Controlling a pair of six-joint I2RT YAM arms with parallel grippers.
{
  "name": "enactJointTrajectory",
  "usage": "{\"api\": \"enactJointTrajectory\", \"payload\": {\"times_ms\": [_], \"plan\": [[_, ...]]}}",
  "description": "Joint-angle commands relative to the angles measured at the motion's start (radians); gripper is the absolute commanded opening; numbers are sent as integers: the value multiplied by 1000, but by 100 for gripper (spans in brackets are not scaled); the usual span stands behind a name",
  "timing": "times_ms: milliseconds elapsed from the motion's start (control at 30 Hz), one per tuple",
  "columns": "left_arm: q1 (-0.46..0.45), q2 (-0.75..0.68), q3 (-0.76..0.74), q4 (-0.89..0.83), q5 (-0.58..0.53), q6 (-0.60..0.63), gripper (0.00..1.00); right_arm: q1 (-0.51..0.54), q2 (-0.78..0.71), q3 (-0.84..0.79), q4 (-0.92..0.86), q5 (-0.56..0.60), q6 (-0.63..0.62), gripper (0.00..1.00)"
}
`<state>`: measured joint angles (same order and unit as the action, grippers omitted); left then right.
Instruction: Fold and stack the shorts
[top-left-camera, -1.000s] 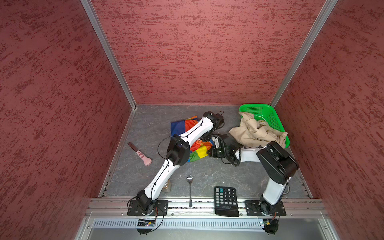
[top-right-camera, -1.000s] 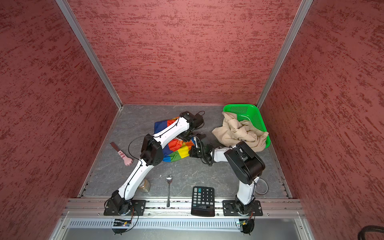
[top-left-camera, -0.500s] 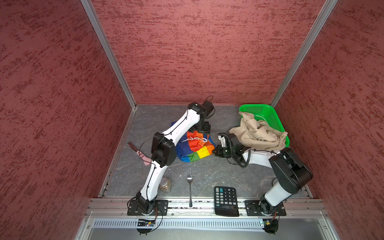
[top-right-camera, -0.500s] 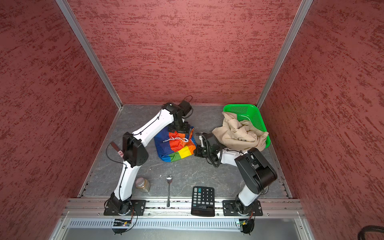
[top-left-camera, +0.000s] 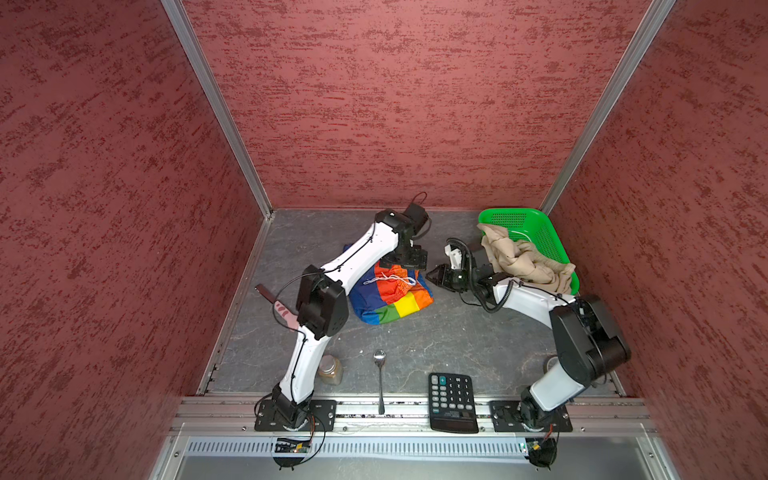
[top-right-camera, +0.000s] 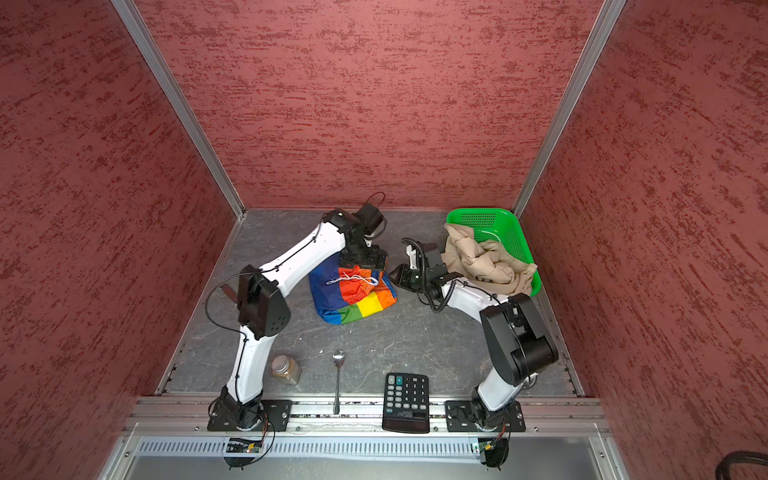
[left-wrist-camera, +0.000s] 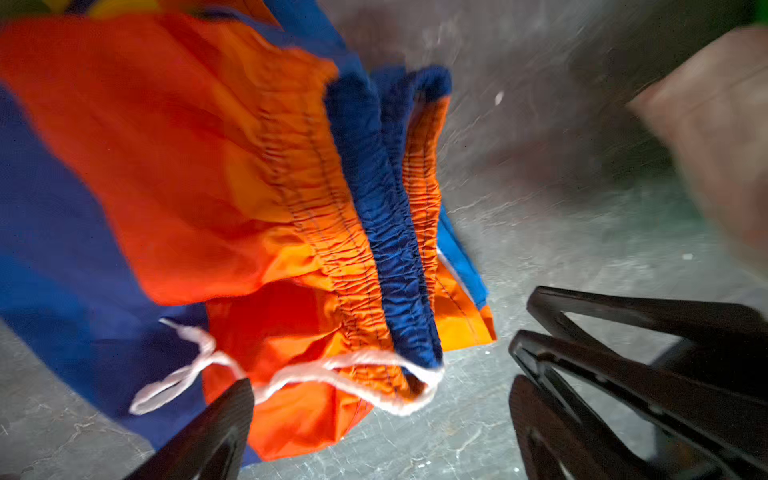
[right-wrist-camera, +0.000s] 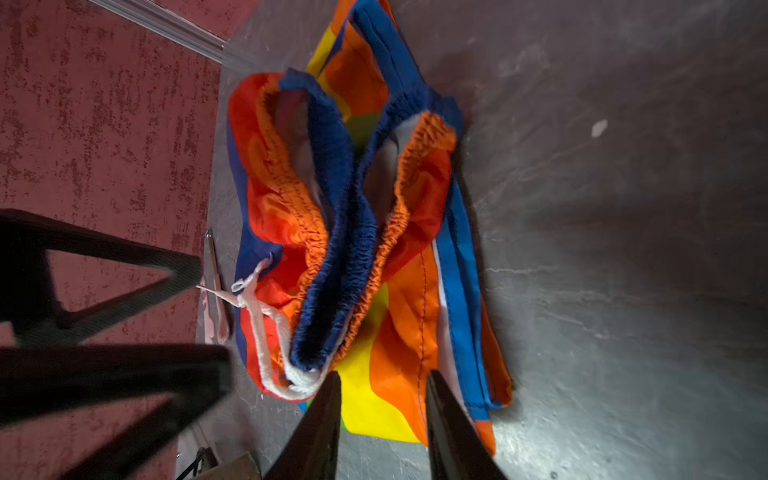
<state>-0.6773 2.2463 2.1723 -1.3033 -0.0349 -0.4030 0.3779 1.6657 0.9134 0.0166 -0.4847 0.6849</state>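
Note:
The rainbow-striped shorts (top-left-camera: 390, 296) (top-right-camera: 354, 296) lie folded into a small bundle mid-table, gathered orange-and-blue waistband (left-wrist-camera: 374, 216) (right-wrist-camera: 345, 232) and white drawstring (left-wrist-camera: 332, 370) on top. My left gripper (top-left-camera: 405, 262) (top-right-camera: 362, 264) (left-wrist-camera: 380, 415) hovers over their far edge, jaws wide open and holding nothing. At the bundle's right edge is my right gripper (top-left-camera: 432, 275) (top-right-camera: 393, 275) (right-wrist-camera: 384, 390), its jaws a little apart, with yellow and orange cloth showing beyond the tips but not pinched. The beige shorts (top-left-camera: 523, 262) (top-right-camera: 486, 262) lie crumpled, spilling over the green basket (top-left-camera: 544, 226) (top-right-camera: 509, 224).
Along the front edge sit a black calculator (top-left-camera: 453, 401), a metal spoon (top-left-camera: 380, 376) and a small jar (top-left-camera: 330, 369). A pink-handled tool (top-left-camera: 283, 309) lies by the left wall. Red walls close in three sides.
The rainbow shorts were folded over toward the left and now lie let go. My left gripper opened wide and rose a little. My right gripper drew back rightward and its jaws parted.

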Motion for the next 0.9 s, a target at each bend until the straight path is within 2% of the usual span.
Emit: {"api": "enactJointTrajectory", "payload": {"times_ms": [0,200,267,300,333,433,500,567,700,767,867], "plan": [[-30,64,84,-60,-143,7,99,-31,20,-7,70,-63,69,37],[-62,182,177,-95,-250,5,100,-60,25,-37,94,-77,72,46],[-67,214,184,-106,-264,4,96,-76,24,-51,101,-77,70,47],[-68,221,182,-107,-266,4,90,-83,22,-57,104,-78,71,47],[-68,230,181,-106,-263,4,78,-89,22,-60,109,-81,71,47],[-67,229,191,-100,-259,6,31,-91,13,-51,78,-52,44,48],[-64,207,200,-100,-275,6,14,-79,-6,-31,23,-7,-1,49],[-55,164,210,-103,-287,4,5,-58,-27,-6,-37,50,-48,49],[-8,9,167,-77,-290,-17,0,-1,-49,39,-89,105,-108,50],[30,-98,100,-35,-276,-28,0,37,-29,79,-118,130,-135,50],[105,-271,-86,55,-227,-61,0,94,26,157,-149,148,-172,47]]}}
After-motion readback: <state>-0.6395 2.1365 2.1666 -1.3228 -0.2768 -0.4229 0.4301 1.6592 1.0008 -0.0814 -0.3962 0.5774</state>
